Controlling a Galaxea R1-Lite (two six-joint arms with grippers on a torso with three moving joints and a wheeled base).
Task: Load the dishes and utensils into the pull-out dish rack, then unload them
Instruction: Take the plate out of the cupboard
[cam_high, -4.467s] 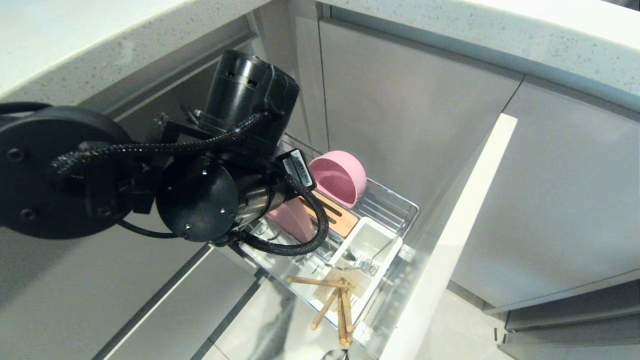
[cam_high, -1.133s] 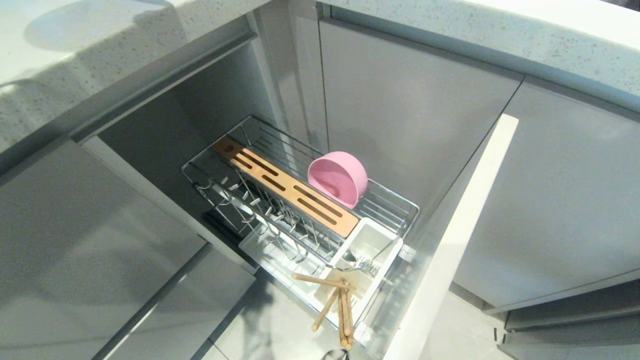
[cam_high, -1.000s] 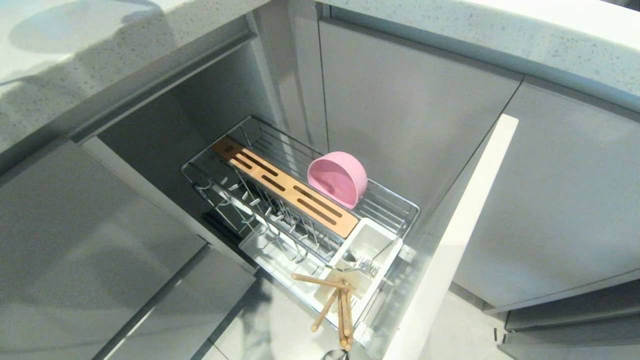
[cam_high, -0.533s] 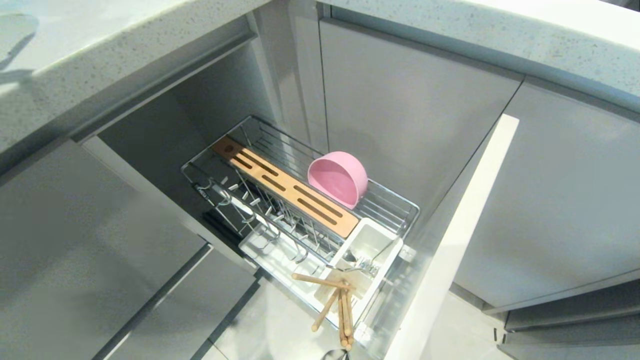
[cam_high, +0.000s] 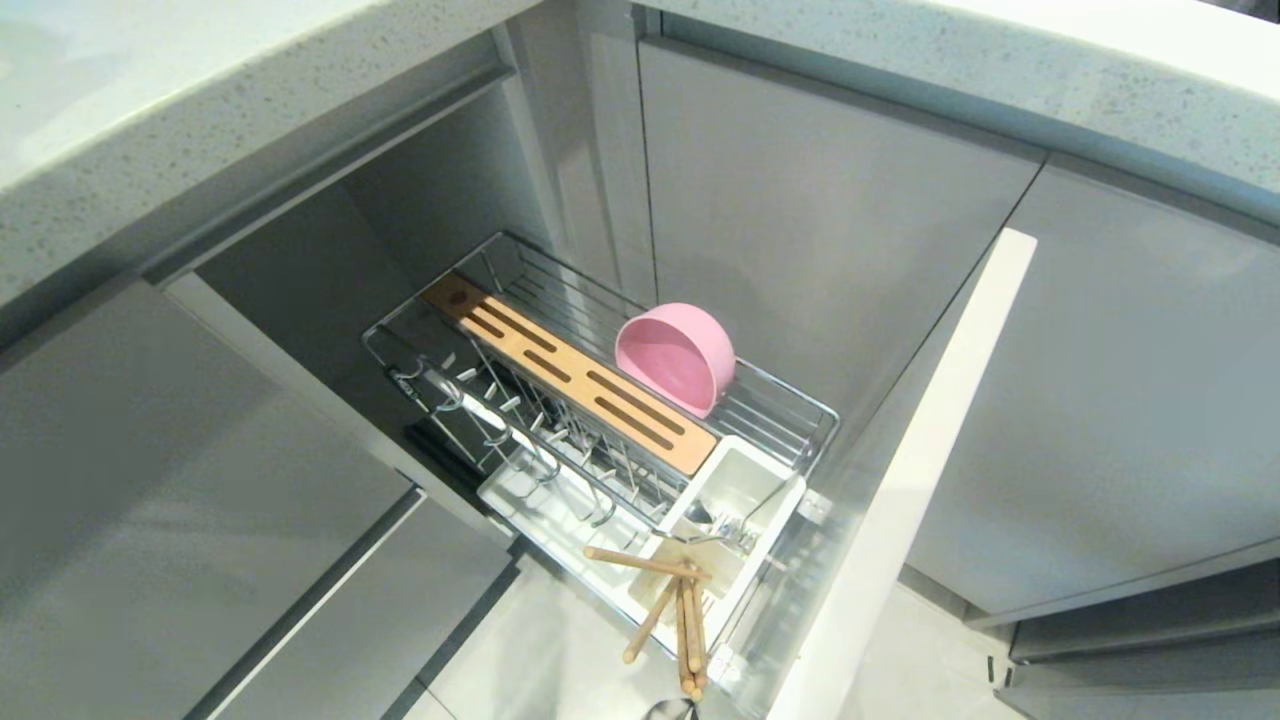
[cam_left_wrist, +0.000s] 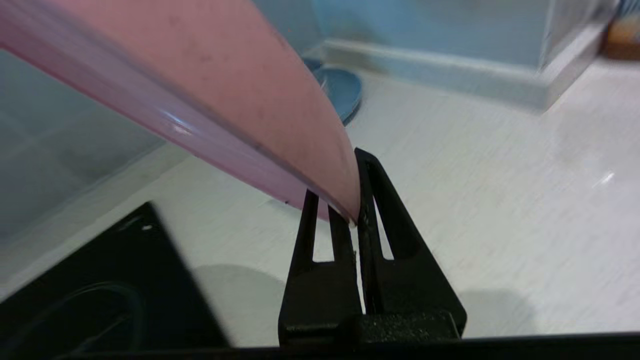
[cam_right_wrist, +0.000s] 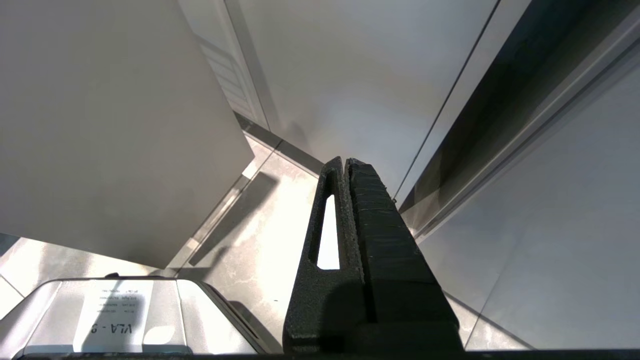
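Observation:
The pull-out dish rack (cam_high: 520, 262) stands drawn out of the cabinet. A pink bowl (cam_high: 675, 358) lies on its side in the wire basket beside the wood strip (cam_high: 570, 385). Wooden chopsticks (cam_high: 685, 620) stick out of the white utensil box (cam_high: 745, 480), and a silver fork (cam_high: 725, 525) lies in it. Neither arm shows in the head view. In the left wrist view my left gripper (cam_left_wrist: 347, 200) is shut on the rim of the pink plate (cam_left_wrist: 225, 85), held tilted over a white countertop (cam_left_wrist: 475, 200). My right gripper (cam_right_wrist: 345, 162) hangs shut and empty near the floor.
A blue plate (cam_left_wrist: 340, 90) lies on the countertop beyond the pink plate. A black panel (cam_left_wrist: 115, 280) sits in the countertop close to the left gripper. The rack's pale front panel (cam_high: 900, 480) stands out at the right. Grey cabinet fronts (cam_high: 1150, 400) surround the rack.
The left arm, at the rack beside the pink plate 4.5 s ago, has left the head view with the plate. Its shadow slid left off the countertop. Bowl and utensils have not moved.

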